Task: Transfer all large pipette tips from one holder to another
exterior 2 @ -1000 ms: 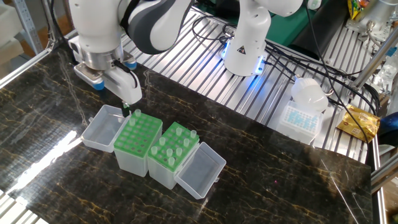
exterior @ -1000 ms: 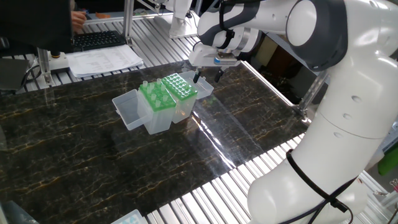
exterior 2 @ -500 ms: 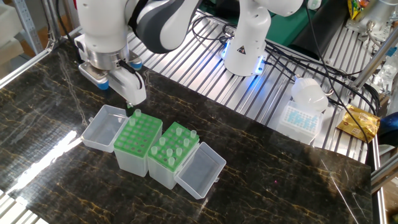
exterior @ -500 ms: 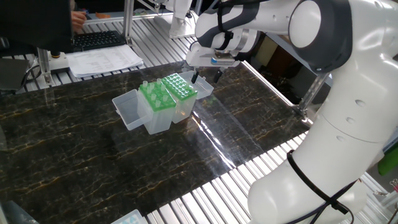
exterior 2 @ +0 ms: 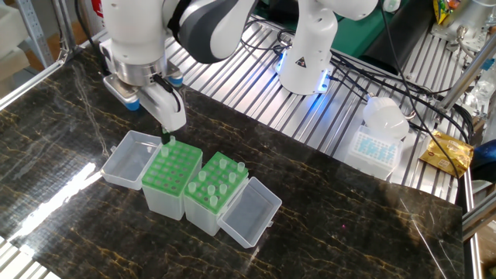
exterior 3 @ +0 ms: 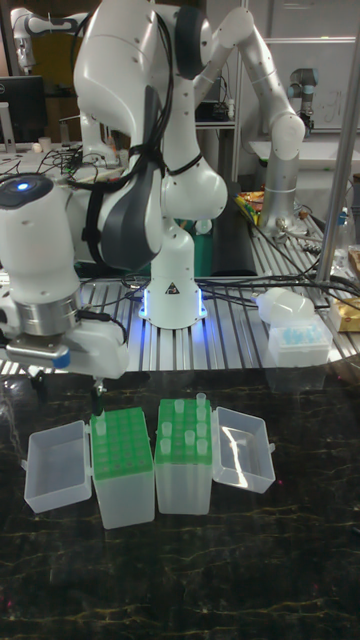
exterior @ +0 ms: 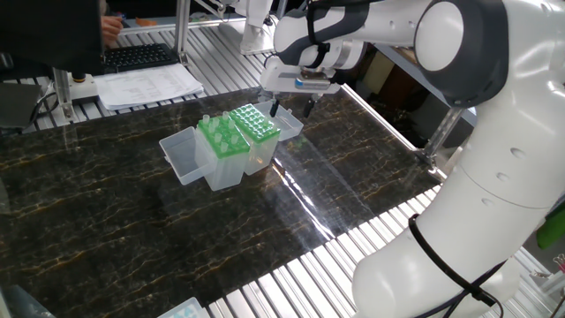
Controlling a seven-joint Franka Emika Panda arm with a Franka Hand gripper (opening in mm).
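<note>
Gripper [exterior 2: 166,133] poised over back corner of emptier rack [exterior 2: 172,166]; grasp unclear. Large pipette tips [exterior 2: 217,180] in neighbouring rack [exterior 2: 219,186] beyond.

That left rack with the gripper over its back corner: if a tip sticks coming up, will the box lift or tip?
Probably light: the left rack is thin translucent plastic with mostly bare holes. Its open lid, hanging from the upper rim off the table, may not steady it much. The gripper works at the far corner, so an off-centre pull could tilt it.
</note>
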